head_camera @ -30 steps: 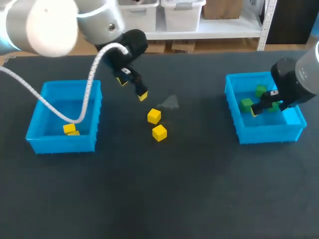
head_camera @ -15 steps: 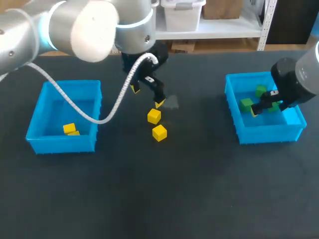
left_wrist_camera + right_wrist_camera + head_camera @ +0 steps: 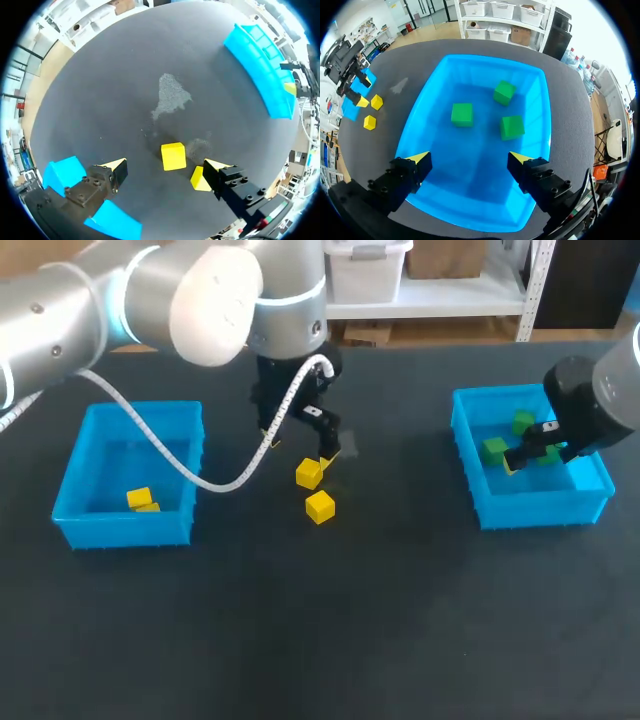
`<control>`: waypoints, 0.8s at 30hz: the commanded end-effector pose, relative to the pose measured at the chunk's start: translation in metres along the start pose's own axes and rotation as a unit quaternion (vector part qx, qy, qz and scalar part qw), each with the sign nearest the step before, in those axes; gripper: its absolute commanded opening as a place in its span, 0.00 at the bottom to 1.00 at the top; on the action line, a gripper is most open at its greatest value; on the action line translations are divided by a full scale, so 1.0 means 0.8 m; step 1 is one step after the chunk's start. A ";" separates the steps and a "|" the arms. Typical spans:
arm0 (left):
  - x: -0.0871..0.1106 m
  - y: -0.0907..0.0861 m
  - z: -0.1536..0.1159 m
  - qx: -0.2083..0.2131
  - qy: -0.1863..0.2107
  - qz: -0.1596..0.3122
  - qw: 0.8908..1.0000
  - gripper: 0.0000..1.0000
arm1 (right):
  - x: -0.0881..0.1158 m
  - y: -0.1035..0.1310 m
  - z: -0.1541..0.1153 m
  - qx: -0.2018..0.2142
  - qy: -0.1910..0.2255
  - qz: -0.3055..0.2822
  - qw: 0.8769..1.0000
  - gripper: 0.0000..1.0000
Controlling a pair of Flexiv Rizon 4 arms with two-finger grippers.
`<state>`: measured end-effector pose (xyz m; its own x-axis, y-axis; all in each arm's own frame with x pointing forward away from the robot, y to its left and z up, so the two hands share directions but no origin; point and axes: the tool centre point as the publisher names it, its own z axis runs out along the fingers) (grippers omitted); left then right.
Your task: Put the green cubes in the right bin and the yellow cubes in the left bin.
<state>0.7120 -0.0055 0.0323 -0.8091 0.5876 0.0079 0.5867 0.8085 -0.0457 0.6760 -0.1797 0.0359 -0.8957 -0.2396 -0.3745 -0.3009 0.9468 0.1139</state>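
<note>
Two yellow cubes (image 3: 309, 474) (image 3: 320, 507) lie on the dark table near its middle. My left gripper (image 3: 297, 452) hangs open just above the farther one. In the left wrist view that cube (image 3: 173, 156) sits between the spread fingers of the left gripper (image 3: 165, 164), untouched, and the other cube (image 3: 200, 179) lies beside one finger. The left bin (image 3: 75, 475) holds two yellow cubes (image 3: 139, 498). My right gripper (image 3: 469, 158) stands open over the right bin (image 3: 544, 115), clear of the three green cubes (image 3: 462, 114) (image 3: 504, 92) (image 3: 512, 127) inside it.
A pale smudge (image 3: 344, 445) marks the table just behind the loose cubes. The white cable (image 3: 170, 455) of my left arm loops over the left bin and the table beside it. The right bin (image 3: 480, 505) stands at the right side.
My left arm has swung from beside the left bin to the right and down, bringing its open gripper over the farther loose yellow cube. The right arm has kept still.
</note>
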 end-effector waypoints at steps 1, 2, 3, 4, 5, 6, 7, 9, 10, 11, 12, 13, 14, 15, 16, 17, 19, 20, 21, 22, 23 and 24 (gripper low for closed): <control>0.000 0.000 0.011 -0.001 0.004 -0.003 1.000 1.00 | 0.002 0.001 -0.001 0.002 -0.002 0.000 1.000 1.00; 0.001 -0.002 0.012 0.001 0.004 -0.006 1.000 1.00 | 0.002 0.001 -0.001 0.002 -0.002 0.000 1.000 1.00; 0.000 -0.004 0.014 0.001 0.005 -0.007 1.000 1.00 | 0.002 0.001 -0.001 0.002 -0.002 0.000 1.000 1.00; 0.000 -0.005 0.016 0.000 0.005 -0.007 1.000 1.00 | 0.002 0.001 -0.001 0.002 -0.002 0.000 1.000 1.00; 0.000 -0.007 0.017 0.000 0.005 -0.008 1.000 1.00 | 0.002 0.001 -0.001 0.002 -0.002 0.000 1.000 1.00; 0.000 -0.009 0.019 0.000 0.006 -0.008 1.000 1.00 | 0.002 0.001 -0.001 0.002 -0.002 0.000 1.000 1.00; 0.000 -0.010 0.020 0.000 0.007 -0.007 1.000 1.00 | 0.002 0.001 -0.001 0.002 -0.002 0.000 1.000 1.00; -0.001 -0.011 0.022 0.000 0.008 -0.007 1.000 1.00 | 0.002 0.001 -0.001 0.002 -0.002 0.000 1.000 1.00; -0.002 -0.012 0.023 0.000 0.009 -0.007 1.000 1.00 | 0.002 0.001 -0.001 0.002 -0.002 0.000 1.000 1.00; -0.002 -0.013 0.024 0.001 0.010 -0.007 1.000 1.00 | 0.002 0.001 -0.001 0.002 -0.002 0.000 1.000 1.00; -0.003 -0.013 0.024 0.000 0.010 -0.007 1.000 1.00 | 0.002 0.001 -0.001 0.002 -0.002 0.000 1.000 1.00; -0.003 -0.014 0.025 0.000 0.011 -0.006 1.000 1.00 | 0.002 0.001 -0.001 0.002 -0.002 0.000 1.000 1.00; -0.003 -0.014 0.025 -0.001 0.011 -0.006 1.000 1.00 | 0.002 0.001 -0.001 0.002 -0.002 0.000 1.000 1.00; -0.003 -0.014 0.026 -0.003 0.011 -0.007 1.000 1.00 | 0.002 0.001 -0.001 0.002 -0.002 0.000 1.000 1.00; -0.002 -0.015 0.028 -0.006 0.011 -0.007 1.000 1.00 | 0.002 0.001 -0.001 0.002 -0.002 0.000 1.000 1.00; -0.002 -0.015 0.030 -0.007 0.012 -0.007 1.000 1.00 | 0.002 0.001 -0.001 0.002 -0.002 0.000 1.000 1.00; -0.001 -0.016 0.033 -0.008 0.013 -0.008 1.000 1.00 | 0.002 0.001 -0.001 0.002 -0.002 0.000 1.000 1.00; -0.001 -0.016 0.034 -0.009 0.013 -0.008 1.000 1.00 | 0.002 0.001 -0.001 0.002 -0.002 0.000 1.000 1.00; -0.001 -0.016 0.036 -0.010 0.013 -0.008 1.000 1.00 | 0.002 0.001 -0.001 0.002 -0.002 0.000 1.000 1.00; -0.001 -0.016 0.036 -0.010 0.014 -0.008 1.000 1.00 | 0.002 0.001 -0.001 0.002 -0.002 0.000 1.000 1.00; -0.002 -0.017 0.037 -0.012 0.013 -0.009 1.000 1.00 | 0.002 0.001 -0.001 0.002 -0.002 0.000 1.000 1.00; -0.002 -0.017 0.038 -0.014 0.013 -0.009 1.000 1.00 | 0.002 0.001 -0.001 0.002 -0.002 0.000 1.000 1.00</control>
<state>0.7034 -0.0163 0.0043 -0.8186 0.5734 0.0331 0.5730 0.8193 -0.0209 0.6760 -0.1797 0.0359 -0.8957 -0.2396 -0.3745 -0.3009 0.9468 0.1139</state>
